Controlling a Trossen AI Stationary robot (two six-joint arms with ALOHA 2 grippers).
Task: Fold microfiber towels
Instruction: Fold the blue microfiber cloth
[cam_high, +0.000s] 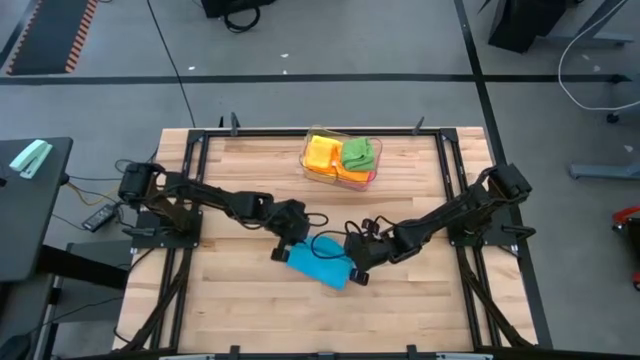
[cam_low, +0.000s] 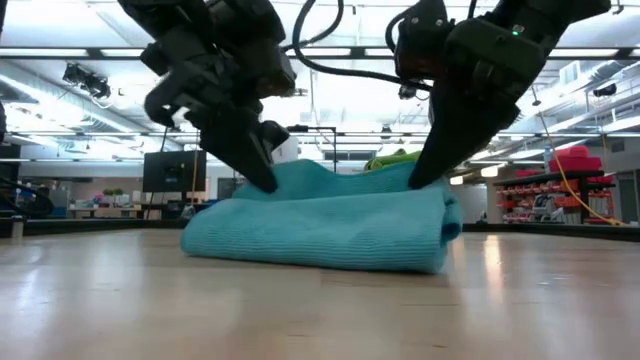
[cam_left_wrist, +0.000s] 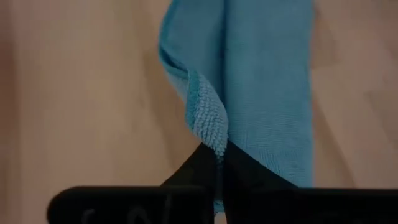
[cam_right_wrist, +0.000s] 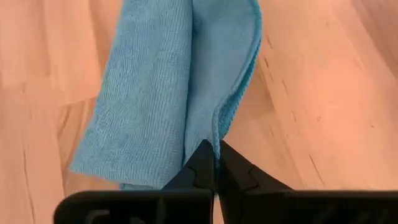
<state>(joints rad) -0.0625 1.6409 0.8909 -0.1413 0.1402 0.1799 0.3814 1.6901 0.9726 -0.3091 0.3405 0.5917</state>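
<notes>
A blue microfiber towel (cam_high: 318, 263) lies folded into a thick strip on the wooden table near its middle. My left gripper (cam_high: 287, 248) is shut on the strip's left end. My right gripper (cam_high: 352, 268) is shut on its right end. In the low view the towel (cam_low: 320, 232) rests on the table along its underside, and its top layer rises to two peaks under the grippers. Orange and green towels (cam_high: 342, 155) lie in a clear tray at the far edge. My left gripper pinches a curled edge of the towel (cam_left_wrist: 208, 127) between its two fingertips (cam_left_wrist: 205, 163), slanting down from the table's left side. The held edge is raised a little; the rest of the towel lies on the table. My right gripper pinches the towel's edge (cam_right_wrist: 217, 127) between its two fingertips (cam_right_wrist: 202, 158), slanting down from the table's right side. One layer or several, I cannot tell. The edge stands raised, and the folded bulk (cam_right_wrist: 140, 106) rests on the table.
The clear tray (cam_high: 312, 172) with its towels stands at the table's far middle. Black frame rails (cam_high: 195, 160) run along the left and right sides. Bare wood lies in front of the towel toward the near edge (cam_high: 320, 325).
</notes>
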